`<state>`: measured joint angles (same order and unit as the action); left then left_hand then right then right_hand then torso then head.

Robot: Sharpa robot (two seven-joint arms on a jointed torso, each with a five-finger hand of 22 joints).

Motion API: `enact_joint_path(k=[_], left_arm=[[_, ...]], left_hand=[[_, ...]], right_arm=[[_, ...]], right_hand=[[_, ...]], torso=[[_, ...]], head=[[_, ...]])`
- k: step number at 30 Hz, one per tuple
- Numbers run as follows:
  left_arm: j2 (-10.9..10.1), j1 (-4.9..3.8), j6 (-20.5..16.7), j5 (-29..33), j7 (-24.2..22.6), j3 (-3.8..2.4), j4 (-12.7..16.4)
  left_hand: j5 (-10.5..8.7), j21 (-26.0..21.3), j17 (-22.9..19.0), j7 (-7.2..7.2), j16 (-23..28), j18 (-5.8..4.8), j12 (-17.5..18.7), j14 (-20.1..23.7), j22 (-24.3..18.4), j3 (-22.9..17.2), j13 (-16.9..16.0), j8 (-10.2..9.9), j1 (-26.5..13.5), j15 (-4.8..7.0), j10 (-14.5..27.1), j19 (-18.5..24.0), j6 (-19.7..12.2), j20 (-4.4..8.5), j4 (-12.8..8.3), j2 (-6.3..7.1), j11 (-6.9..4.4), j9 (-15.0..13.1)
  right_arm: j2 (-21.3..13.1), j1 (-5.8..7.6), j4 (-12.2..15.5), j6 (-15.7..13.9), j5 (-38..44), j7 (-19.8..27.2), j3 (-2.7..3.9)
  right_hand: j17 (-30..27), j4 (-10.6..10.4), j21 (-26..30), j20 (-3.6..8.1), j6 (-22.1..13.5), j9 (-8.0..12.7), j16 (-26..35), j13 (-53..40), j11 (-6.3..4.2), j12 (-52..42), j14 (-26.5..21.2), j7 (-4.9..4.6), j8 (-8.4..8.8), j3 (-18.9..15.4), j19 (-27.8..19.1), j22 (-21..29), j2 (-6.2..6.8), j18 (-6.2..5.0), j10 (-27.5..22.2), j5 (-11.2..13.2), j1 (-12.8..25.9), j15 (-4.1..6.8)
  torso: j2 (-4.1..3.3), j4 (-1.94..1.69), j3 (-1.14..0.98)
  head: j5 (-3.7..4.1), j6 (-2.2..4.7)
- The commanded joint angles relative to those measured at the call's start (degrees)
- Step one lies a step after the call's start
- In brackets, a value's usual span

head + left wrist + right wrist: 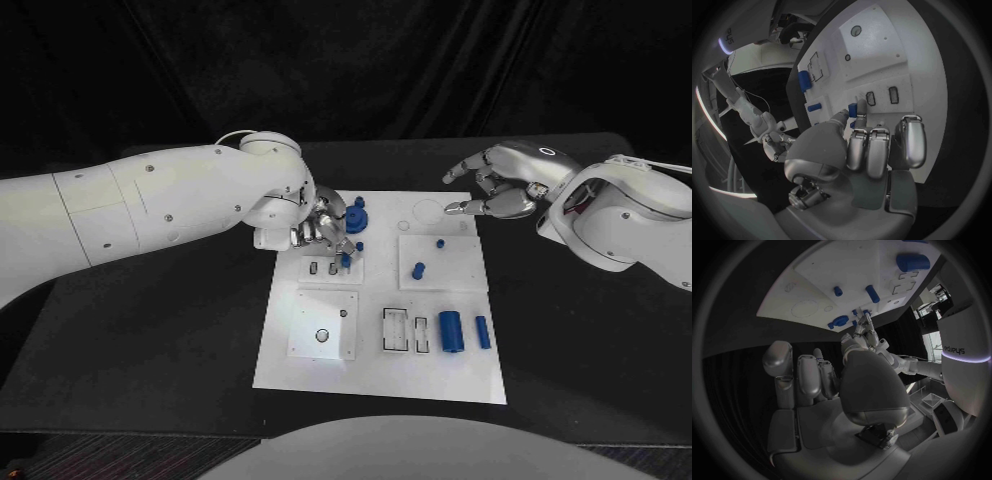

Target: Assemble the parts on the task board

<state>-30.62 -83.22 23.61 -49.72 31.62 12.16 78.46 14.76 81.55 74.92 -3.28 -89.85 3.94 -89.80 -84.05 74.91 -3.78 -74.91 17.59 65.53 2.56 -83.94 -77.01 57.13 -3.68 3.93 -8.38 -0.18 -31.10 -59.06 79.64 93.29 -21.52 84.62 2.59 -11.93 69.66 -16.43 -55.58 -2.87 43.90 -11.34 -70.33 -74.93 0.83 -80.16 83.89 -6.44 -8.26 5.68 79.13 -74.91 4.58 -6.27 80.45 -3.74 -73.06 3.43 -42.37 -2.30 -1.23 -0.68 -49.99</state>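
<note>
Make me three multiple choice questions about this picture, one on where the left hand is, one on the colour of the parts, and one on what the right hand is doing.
1. Where is the left hand?
A. Over the far left part of the task board
B. Off the table
C. At the board's near right corner

2. What colour are the two cylinders lying near the board's right edge?
A. Red
B. Blue
C. Green

3. What is the state of the right hand?
A. It grips a cylinder
B. It presses flat on the board
C. It hovers by the board's far right corner, holding nothing

Answers: 1 A, the head view shows its fingers above the board's far left. 2 B, both show blue. 3 C, its fingers are curled and no part sits in them.
</note>
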Motion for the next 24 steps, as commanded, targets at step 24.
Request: enact_joint_path(k=[24], left_arm=[[-2.3, 0.15, -0.1, 0.2, -0.5, -0.03, 1.5]], left_hand=[[2.86, -1.0, 15.1, 0.02, -0.2, 0.23, -0.2, -5.9, 0.3, -7.1, -15.1, -1.5, -1.5, 0.64, -6.1, 0.3, 1.0, 0.35, -2.9, 2.06, -0.40, -1.8]], right_arm=[[-0.3, -0.28, -0.1, 0.7, 0.3, -1.4, 0.03]], right_hand=[[-0.5, 0.5, 0.7, -0.30, 0.5, 0.1, 0.7, -5.7, 0.11, 0.5, 1.0, -0.16, -0.28, 0.0, 0.0, -0.3, -0.58, -0.37, -0.4, -0.5, -0.2, -0.44]], torso=[[0.04, -0.07, 0.06]], head=[[0.04, -0.01]])
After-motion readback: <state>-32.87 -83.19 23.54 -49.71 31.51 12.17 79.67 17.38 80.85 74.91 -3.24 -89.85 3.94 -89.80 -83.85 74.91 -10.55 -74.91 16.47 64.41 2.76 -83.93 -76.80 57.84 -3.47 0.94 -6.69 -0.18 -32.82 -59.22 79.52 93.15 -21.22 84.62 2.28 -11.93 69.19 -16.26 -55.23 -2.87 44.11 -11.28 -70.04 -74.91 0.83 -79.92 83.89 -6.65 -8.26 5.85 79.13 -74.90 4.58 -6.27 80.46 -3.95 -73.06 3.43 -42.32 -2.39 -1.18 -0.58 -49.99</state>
